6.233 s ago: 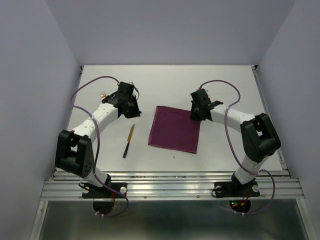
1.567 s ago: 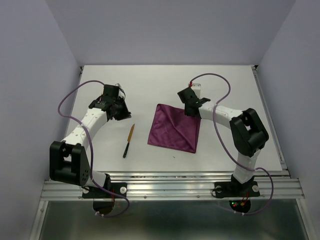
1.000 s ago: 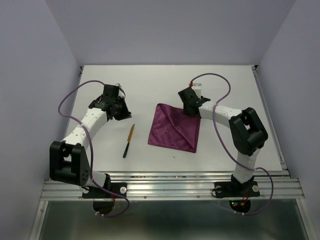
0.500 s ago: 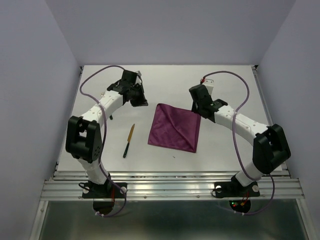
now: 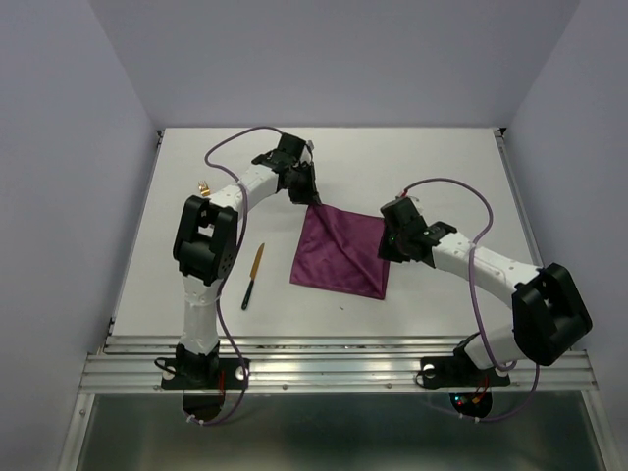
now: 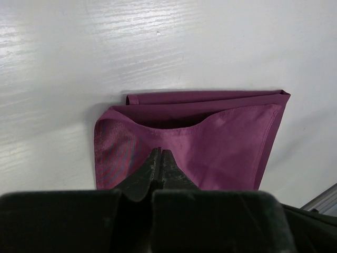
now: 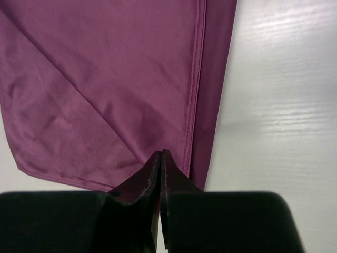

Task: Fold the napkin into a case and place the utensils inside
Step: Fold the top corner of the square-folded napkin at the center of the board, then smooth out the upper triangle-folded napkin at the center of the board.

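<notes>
Napkin: thin plum-purple cloth napkin [image 5: 339, 260] lay doubled over on the white table [image 5: 442, 162], with a diagonal crease across its top layer.
Left claw: my left claw [image 5: 308, 199] sat at the napkin's far left corner. Its jaws were pressed together and hung empty above the top layer. That layer rose off the one beneath, leaving a pocket between them.
Right claw: my right claw [image 5: 388, 247] sat at the napkin's right edge. Its jaws were pressed together, with no cloth caught at their tips.
Knife: slim black-handled knife with a gold blade [image 5: 253, 277] lay left of the napkin, near it but not touching, with the blade pointing away from my bases.
Other utensil: a small gold piece [image 5: 204, 185] showed well left of the napkin's far corner. I could not make out its shape or handle.
</notes>
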Robot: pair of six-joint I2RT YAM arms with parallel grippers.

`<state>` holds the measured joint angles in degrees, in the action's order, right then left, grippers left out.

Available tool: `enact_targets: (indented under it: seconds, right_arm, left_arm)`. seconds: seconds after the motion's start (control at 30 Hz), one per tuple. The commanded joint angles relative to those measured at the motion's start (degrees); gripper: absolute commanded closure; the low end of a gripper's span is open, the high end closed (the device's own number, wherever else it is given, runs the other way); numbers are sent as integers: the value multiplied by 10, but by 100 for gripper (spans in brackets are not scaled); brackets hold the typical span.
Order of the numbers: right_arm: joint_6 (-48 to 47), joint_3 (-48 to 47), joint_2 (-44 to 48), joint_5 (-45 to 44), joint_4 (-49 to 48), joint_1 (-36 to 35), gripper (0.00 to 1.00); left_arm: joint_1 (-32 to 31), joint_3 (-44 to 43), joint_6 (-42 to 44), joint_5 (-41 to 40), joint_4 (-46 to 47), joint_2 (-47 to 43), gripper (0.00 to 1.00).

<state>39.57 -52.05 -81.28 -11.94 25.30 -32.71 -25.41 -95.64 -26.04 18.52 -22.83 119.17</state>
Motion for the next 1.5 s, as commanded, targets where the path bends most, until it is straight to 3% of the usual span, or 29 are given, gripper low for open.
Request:
enact_targets:
  seconds: [0.0, 0.33, 0.57, 1.07, 1.47]
  right_arm:
    - [35, 34, 16, 53, -5, -15, 95]
    - [51, 80, -8, 64, -28, -32, 96]
    - [42, 90, -35, 48, -32, -32, 96]
    - [49, 53, 17, 25, 0, -48, 97]
    - [61, 76, -5, 35, -23, -48, 97]
  left_arm:
    - [0, -35, 1, 12, 3, 10, 100]
    - [0, -48, 13, -16, -4, 65, 100]
    - [0, -47, 18, -29, -12, 58, 100]
    - [-26, -9, 0, -24, -4, -25, 100]
    - [-64, -37, 0, -45, -1, 31, 100]
